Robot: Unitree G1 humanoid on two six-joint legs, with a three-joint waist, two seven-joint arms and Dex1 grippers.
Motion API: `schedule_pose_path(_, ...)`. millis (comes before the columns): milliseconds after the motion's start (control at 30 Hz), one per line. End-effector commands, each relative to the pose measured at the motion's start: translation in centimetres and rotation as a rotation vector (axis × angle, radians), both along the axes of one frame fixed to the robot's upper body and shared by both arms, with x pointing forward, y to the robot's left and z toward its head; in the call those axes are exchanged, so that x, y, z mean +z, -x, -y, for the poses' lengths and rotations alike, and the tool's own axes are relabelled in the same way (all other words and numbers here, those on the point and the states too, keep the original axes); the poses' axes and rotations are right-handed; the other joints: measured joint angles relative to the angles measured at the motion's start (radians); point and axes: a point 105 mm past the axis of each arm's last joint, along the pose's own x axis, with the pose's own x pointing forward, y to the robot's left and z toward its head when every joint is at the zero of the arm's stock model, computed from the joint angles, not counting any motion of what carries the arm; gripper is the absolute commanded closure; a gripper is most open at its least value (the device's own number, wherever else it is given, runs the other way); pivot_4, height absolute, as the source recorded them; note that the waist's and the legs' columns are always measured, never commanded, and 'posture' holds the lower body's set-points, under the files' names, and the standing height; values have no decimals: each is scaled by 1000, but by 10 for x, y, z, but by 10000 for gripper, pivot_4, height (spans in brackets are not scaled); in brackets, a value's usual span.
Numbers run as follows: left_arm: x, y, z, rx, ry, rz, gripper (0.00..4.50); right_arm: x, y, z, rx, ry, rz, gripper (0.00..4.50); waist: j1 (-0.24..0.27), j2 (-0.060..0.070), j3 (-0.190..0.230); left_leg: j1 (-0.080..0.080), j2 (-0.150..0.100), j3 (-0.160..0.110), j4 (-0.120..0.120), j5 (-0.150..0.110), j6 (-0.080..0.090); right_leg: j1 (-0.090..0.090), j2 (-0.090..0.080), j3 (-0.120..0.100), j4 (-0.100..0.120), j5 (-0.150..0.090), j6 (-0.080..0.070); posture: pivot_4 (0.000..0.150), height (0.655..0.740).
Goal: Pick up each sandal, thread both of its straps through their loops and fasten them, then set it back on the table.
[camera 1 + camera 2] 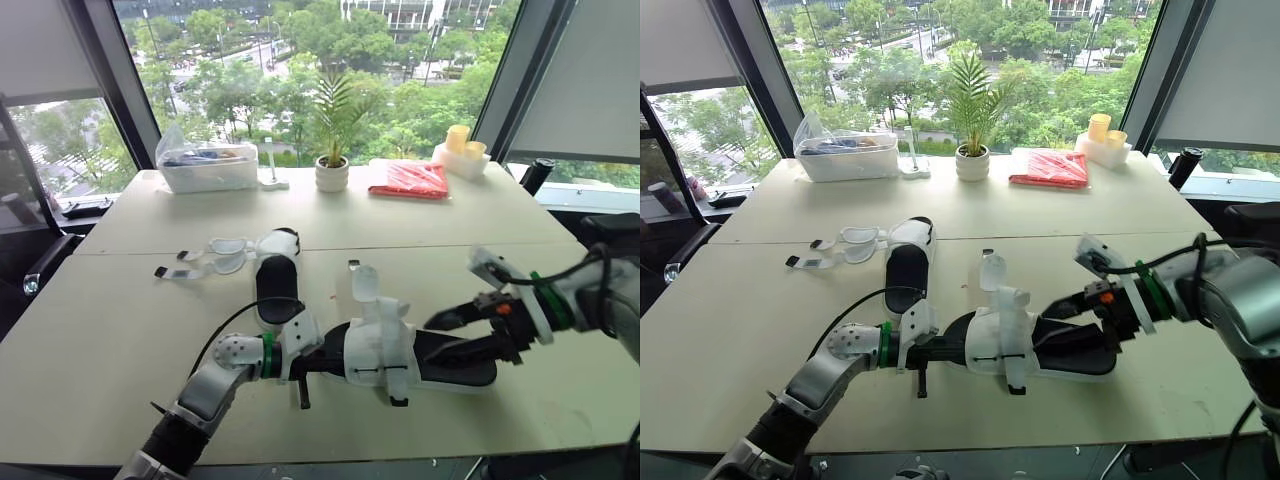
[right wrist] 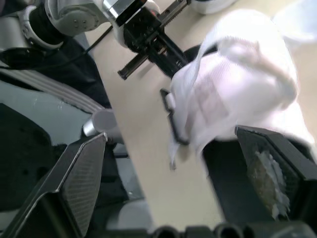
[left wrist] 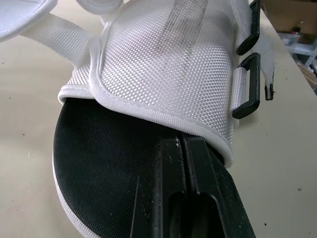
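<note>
The left fingers [image 3: 198, 193] are pressed together, lying on the black insole with their tips tucked under the woven upper of the white sandal with black plastic loops [image 1: 385, 350]. The right fingers [image 2: 81, 171] are spread wide above that sandal's heel end. It sits near the front edge of the pale table [image 1: 120, 330], right of middle. A second white sandal [image 1: 272, 280] lies mid-table, straps undone.
</note>
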Motion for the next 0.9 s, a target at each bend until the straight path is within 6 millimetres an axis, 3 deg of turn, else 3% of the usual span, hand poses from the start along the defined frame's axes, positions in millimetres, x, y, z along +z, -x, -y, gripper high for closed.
schedule_pose_path(33,-21,7,0,-10,-54,-68,45000,-9,14,0,-40,-11,-33,285,2,0,0,0,0,0,0,0,0,0,0,0,0,0,0,1500,7400)
schedule_pose_path(233,-21,8,2,-23,-56,-68,45000,-51,28,-3,-137,-55,-158,285,3,0,0,-2,0,0,2,1,1,0,0,-1,0,0,0,1500,7400)
schedule_pose_path(367,-21,8,2,-30,-60,-68,45000,-70,26,-6,-186,-53,-163,285,1,0,-1,-2,0,0,2,1,1,0,0,-1,0,0,0,1500,7400)
schedule_pose_path(533,-21,8,2,-34,-63,-67,45000,-79,19,-12,-217,-88,-174,285,1,0,-1,-1,0,0,2,1,1,0,0,-1,0,0,0,1500,7400)
schedule_pose_path(900,-21,9,3,-31,-60,-66,45000,-75,-8,-27,-218,-134,-117,285,-3,-1,-2,-1,0,0,4,1,1,0,0,-1,2,0,0,1500,7400)
